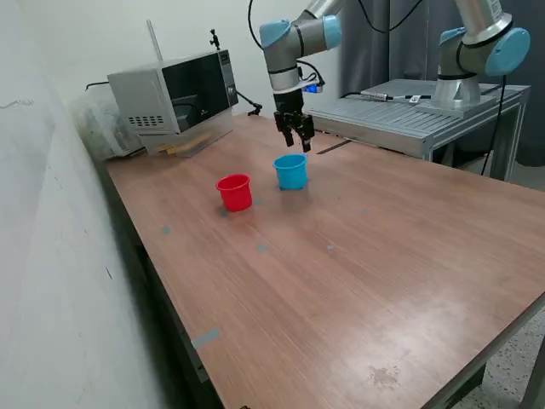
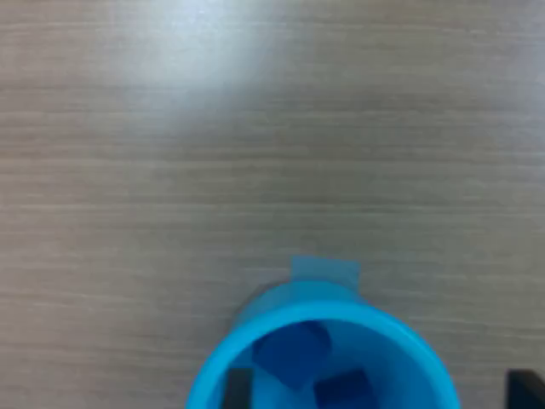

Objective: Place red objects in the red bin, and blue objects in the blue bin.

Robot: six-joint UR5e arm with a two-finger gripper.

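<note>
Hovering above blue bin (image 1: 290, 170), gripper (image 1: 299, 139) hung with jaws apart, nothing between fingers; probably placed there for dropping cube straight in. Sat on table (image 1: 358, 256) at far side, red bin (image 1: 234, 192) just beside on exterior view's left, not touching. Counted two blue cubes (image 2: 294, 351) inside blue bin in wrist view, leaning together. Saw no red cubes; red bin interior not visible. Bins: two. Loose cubes on table: none seen.

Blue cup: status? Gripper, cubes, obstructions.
Gripper open, empty, hovering above the light blue plastic cup. Two dark blue cubes inside it. Red plastic cup beside it, contents not visible. No loose cubes in sight on the wooden table.
</note>
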